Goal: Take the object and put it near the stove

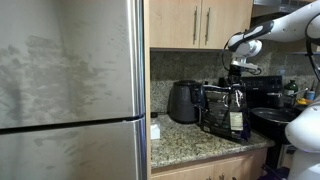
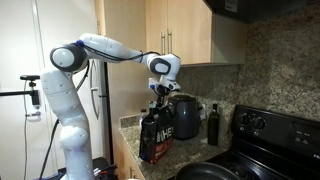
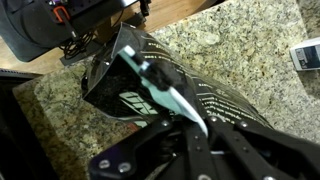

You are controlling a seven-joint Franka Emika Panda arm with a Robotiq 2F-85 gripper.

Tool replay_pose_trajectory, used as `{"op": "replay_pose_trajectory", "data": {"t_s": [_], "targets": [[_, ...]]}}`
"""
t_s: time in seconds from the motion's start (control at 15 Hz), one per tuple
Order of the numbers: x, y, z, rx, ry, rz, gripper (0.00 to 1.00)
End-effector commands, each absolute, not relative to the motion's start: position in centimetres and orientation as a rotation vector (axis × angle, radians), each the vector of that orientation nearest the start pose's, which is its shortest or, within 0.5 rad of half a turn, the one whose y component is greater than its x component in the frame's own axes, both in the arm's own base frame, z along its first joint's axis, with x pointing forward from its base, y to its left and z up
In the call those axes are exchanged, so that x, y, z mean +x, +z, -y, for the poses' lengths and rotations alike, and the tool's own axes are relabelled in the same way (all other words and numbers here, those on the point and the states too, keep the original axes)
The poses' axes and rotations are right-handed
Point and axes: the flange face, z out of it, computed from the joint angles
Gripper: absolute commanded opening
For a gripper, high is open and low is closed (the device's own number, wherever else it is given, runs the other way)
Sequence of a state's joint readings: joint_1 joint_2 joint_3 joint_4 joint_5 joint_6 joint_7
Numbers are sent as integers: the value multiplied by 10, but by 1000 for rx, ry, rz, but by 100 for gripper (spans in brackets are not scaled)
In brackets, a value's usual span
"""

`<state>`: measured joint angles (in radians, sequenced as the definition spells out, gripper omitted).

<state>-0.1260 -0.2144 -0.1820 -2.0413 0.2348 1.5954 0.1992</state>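
Note:
The object is a black stand-up pouch with white print, seen in both exterior views (image 1: 236, 112) (image 2: 155, 138) and filling the wrist view (image 3: 165, 85). It stands upright at the granite counter's front edge; I cannot tell whether it rests on the counter or hangs just above. My gripper (image 1: 236, 82) (image 2: 160, 100) (image 3: 185, 115) comes from above and is shut on the pouch's top edge, beside a pale teal strip. The black stove (image 1: 266, 92) (image 2: 275, 130) with its raised back panel stands beside the counter, a short way from the pouch.
A rounded black appliance (image 1: 183, 102) (image 2: 184, 118) stands behind the pouch. A slim dark bottle (image 2: 212, 125) stands by the stove. A dark pan (image 1: 272, 117) sits on the cooktop. A steel fridge (image 1: 70, 90) bounds the counter's other end.

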Motion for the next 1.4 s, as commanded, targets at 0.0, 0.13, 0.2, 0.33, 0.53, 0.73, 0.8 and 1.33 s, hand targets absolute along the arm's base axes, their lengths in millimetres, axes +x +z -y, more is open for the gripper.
{"op": "replay_pose_trajectory", "data": {"t_s": [0.0, 0.13, 0.2, 0.33, 0.53, 0.73, 0.8, 1.33], "targets": [[468, 526, 145, -2631, 272, -926, 1], [472, 530, 167, -2567, 232, -1056, 1], [473, 532, 176, -2532, 212, -1112, 1], [476, 531, 197, -2460, 171, -1221, 1], [482, 528, 222, -2350, 130, -1380, 1], [483, 532, 240, -2234, 84, -1531, 1], [483, 536, 246, -2194, 68, -1580, 1], [489, 521, 246, -2124, 25, -1695, 1]]}}
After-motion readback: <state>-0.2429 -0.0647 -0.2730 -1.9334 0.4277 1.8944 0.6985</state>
